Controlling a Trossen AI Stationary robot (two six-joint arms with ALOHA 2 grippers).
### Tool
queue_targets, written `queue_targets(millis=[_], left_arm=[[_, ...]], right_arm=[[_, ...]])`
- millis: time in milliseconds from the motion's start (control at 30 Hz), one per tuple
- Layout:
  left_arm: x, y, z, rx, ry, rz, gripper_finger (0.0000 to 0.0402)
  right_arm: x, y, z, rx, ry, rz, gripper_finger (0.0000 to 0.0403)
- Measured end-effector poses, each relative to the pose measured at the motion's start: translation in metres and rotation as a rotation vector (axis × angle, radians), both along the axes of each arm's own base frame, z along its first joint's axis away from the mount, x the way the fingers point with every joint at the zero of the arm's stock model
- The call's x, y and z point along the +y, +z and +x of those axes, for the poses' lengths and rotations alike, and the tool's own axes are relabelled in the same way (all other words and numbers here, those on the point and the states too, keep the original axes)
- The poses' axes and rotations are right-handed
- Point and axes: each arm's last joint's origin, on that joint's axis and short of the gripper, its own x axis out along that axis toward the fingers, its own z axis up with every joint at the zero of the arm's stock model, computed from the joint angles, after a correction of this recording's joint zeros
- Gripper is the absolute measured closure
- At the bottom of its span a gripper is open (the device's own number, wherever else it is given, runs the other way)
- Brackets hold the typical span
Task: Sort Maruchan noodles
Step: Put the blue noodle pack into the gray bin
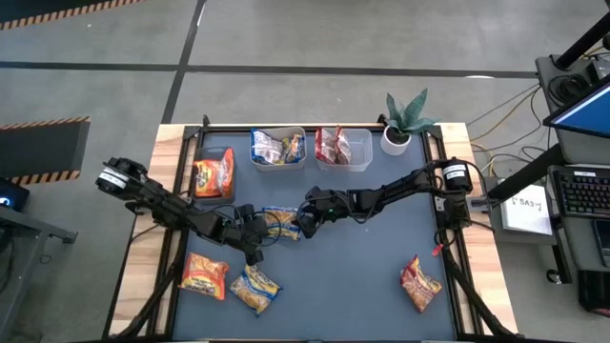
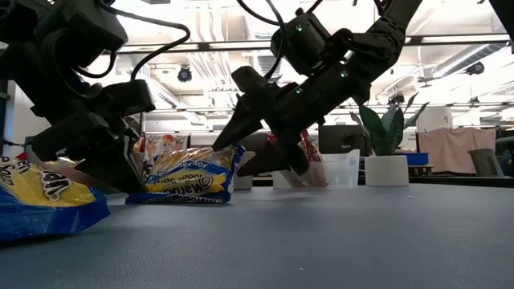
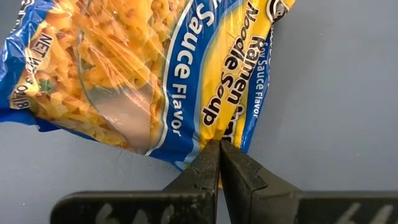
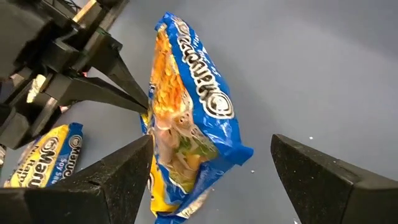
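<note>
The left claw [image 3: 219, 163] is clenched on the edge seam of a light, crinkly yellow-and-blue plastic noodle packet [image 3: 143, 74] at the table's centre, while the right claw [image 4: 211, 168], spread wide at its three o'clock side, should take the slippery opposite edge.

Both arms reach to bench centre, low. Left claw [image 3: 219, 163] pinched closed on packet [image 3: 155, 68] edge. Right claw [image 4: 211, 180] fingers spread wide.

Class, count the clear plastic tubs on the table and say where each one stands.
2, side by side along the table's far edge: the left tub holds blue-and-yellow packets, the right tub red ones. None seems hidden.
</note>
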Motion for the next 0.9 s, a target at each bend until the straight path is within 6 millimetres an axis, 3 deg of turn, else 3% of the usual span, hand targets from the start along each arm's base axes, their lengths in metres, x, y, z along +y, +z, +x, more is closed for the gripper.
queue_targets(millis=[500, 600, 767, 900], left_arm=[[0.001, 0.000, 0.000, -0.013, 0.015, 0.021, 0.0401], [0.001, 0.000, 0.000, -0.013, 0.015, 0.021, 0.0401], [0.001, 0.000, 0.000, -0.018, 0.016, 0.019, 0.0401], [0.001, 0.000, 0.000, -0.021, 0.015, 0.018, 0.0402]], right_arm=[[0.002, 0.006, 0.003, -0.073, 0.031, -0.050, 0.0092], [0.002, -0.001, 0.006, -0.087, 0.032, -0.047, 0.0094], [0.004, -0.033, 0.015, -0.116, 0.082, -0.009, 0.0094], [0.005, -0.038, 0.023, -0.225, 0.123, 0.048, 0.0099]])
